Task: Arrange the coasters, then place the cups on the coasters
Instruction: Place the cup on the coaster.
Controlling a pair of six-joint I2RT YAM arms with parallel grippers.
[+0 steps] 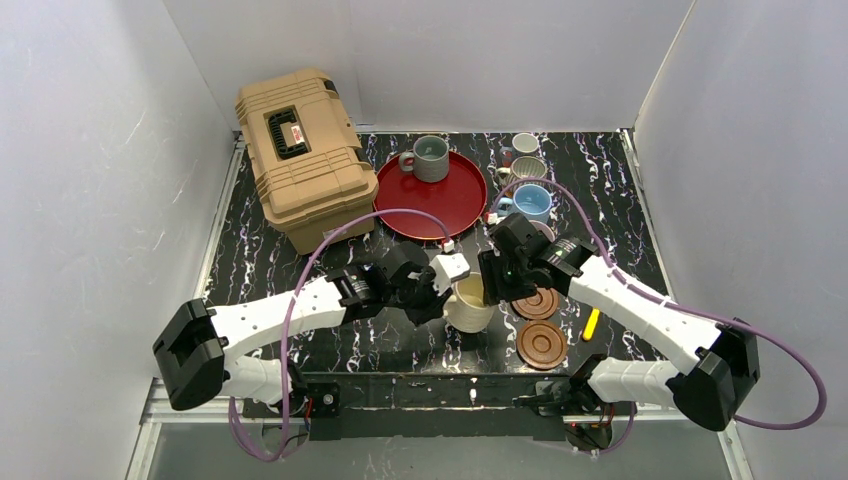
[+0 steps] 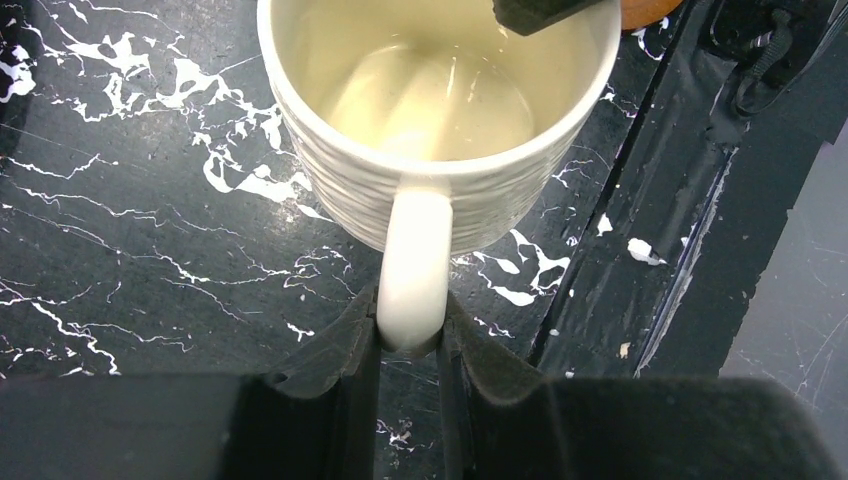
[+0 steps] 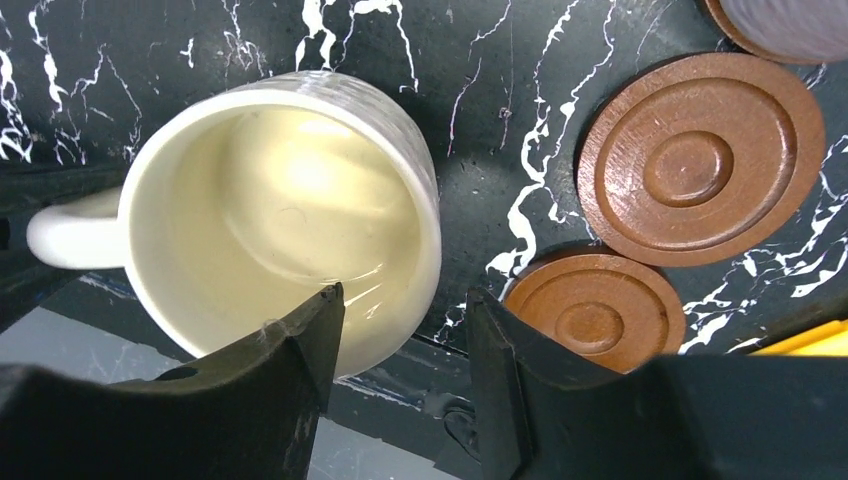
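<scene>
Your left gripper is nearly closed. Its black fingers pinch the handle of the cream-yellow mug, which stands upright straight ahead of that hand. Your right gripper has its jaws well apart and holds nothing: one finger hangs inside the mug's mouth, the other outside its wall with a gap showing. I cannot tell whether the mug's base rests on the surface.

Just past the right hand's outer finger lies a dark brown coaster, with a second brown coaster beside it. Neither touches the mug.

The table top is glossy black, veined white like marble. Beneath both hands it ends in a plain black edge strip flecked with white. White walls close the table in on three sides.

Far beyond your left hand sits a tan toolbox. Ahead, between the two hands, is a red tray carrying a grey-green mug. Beyond your right hand stand a white mug, a ribbed grey mug and a blue mug. A small yellow object lies beside your right forearm.
</scene>
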